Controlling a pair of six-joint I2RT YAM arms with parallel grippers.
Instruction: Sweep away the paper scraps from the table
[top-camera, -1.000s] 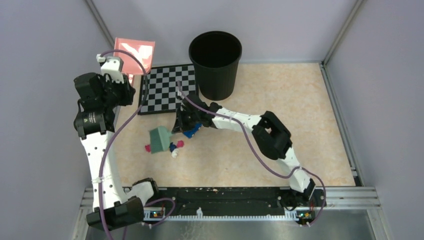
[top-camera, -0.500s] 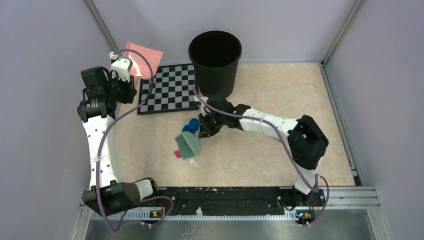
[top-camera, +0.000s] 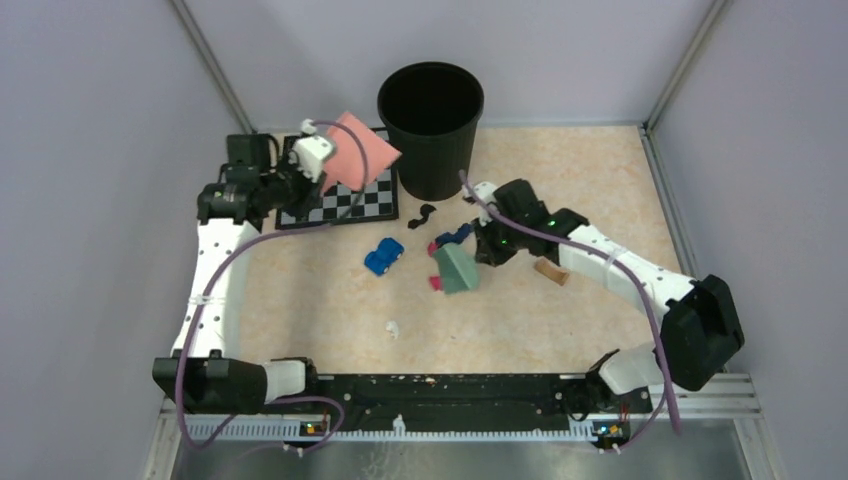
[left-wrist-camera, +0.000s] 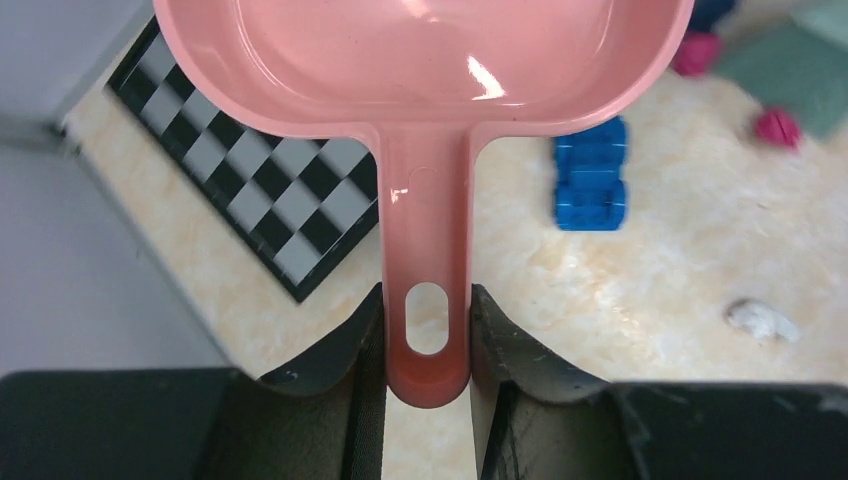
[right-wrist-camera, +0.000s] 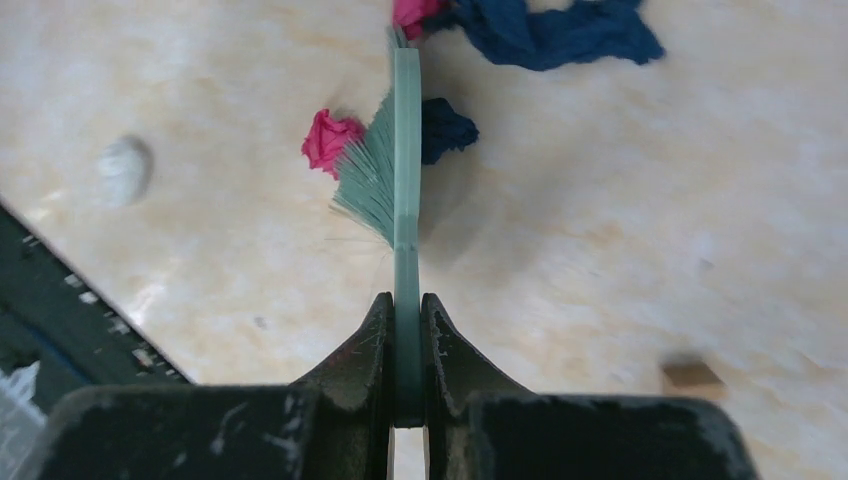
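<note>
Pink dustpan (top-camera: 360, 150) tilted above checkered mat (top-camera: 345, 200) beside bin (top-camera: 430, 128), brush (top-camera: 457, 268) among red and blue scraps (top-camera: 455, 236) on tabletop (top-camera: 600, 190), white scrap (top-camera: 393, 327) nearer, tan scrap (top-camera: 549, 271) right.

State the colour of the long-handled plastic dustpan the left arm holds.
The dustpan is pink; clearest in the left wrist view.

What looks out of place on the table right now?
Two strays: a white scrap lies alone toward the near edge, and a tan scrap sits right of the brush, apart from the other scraps. The dustpan hangs over the checkerboard mat.
</note>
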